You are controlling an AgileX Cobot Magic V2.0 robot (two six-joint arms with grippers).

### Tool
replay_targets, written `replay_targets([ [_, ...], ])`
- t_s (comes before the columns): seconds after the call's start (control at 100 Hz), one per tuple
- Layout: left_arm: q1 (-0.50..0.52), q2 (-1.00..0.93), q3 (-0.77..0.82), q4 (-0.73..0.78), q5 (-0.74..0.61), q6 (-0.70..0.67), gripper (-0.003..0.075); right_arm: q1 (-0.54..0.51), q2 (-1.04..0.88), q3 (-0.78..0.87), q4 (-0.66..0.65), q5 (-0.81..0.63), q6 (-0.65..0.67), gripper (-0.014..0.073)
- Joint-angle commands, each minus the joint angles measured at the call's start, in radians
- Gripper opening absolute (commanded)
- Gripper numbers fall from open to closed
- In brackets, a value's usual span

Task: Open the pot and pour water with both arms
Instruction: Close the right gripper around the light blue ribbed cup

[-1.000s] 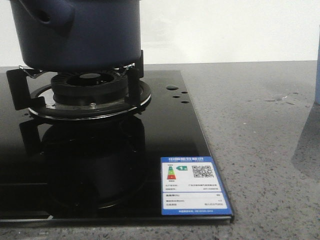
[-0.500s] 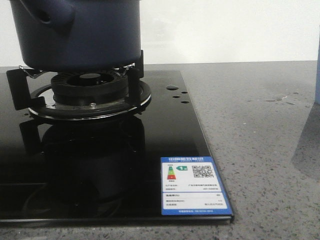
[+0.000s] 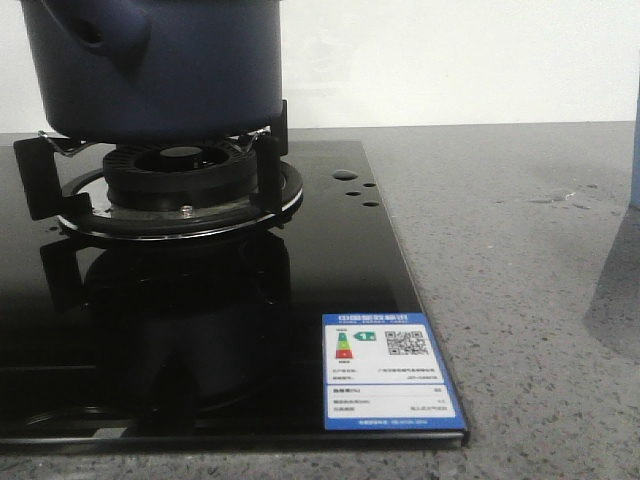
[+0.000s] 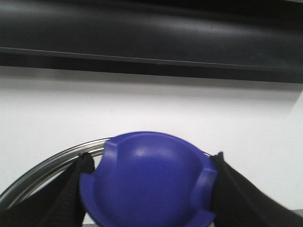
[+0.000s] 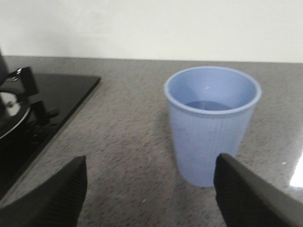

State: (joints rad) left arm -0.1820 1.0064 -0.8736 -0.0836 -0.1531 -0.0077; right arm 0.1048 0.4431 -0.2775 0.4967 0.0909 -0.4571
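Observation:
The dark navy pot [image 3: 160,70] stands on the burner stand at the far left of the front view; its top is cut off by the frame. In the left wrist view my left gripper [image 4: 150,160] is shut on the blue knob [image 4: 147,184] of the lid. The lid's metal rim [image 4: 42,170] shows behind the fingers, against a white wall. My right gripper [image 5: 150,163] is open just above the counter. A pale blue cup [image 5: 212,125] with some water in it stands a little ahead of the gripper, in front of one fingertip. Neither gripper shows in the front view.
A black glass hob [image 3: 330,260] with a round burner [image 3: 180,175] and a blue-and-white label [image 3: 388,370] fills the left of the front view. Grey speckled counter [image 3: 510,290] lies to its right. The cup's edge [image 3: 635,150] shows at the far right.

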Motion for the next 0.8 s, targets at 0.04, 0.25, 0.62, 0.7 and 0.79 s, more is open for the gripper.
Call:
replay_targets([
  [0.04,0.007,-0.029,-0.032,0.012,-0.089,-0.002,0.0339,0.0,0.026,0.023,-0.004,-0.216,-0.026,0.0504],
  [0.25,0.007,-0.029,-0.032,0.012,-0.093,-0.002,0.0339,0.0,0.144,0.055,-0.004,-0.317,-0.026,0.0504],
  [0.62,0.007,-0.029,-0.032,0.012,-0.093,-0.002,0.0339,0.0,0.423,0.029,-0.004,-0.479,-0.002,0.0512],
  [0.7,0.007,-0.029,-0.032,0.012,-0.093,-0.002,0.0339,0.0,0.46,0.011,-0.004,-0.479,0.029,0.054],
  [0.79,0.007,-0.029,-0.032,0.012,-0.093,-0.002,0.0339,0.0,0.494,-0.008,-0.004,-0.48,0.029,0.0567],
])
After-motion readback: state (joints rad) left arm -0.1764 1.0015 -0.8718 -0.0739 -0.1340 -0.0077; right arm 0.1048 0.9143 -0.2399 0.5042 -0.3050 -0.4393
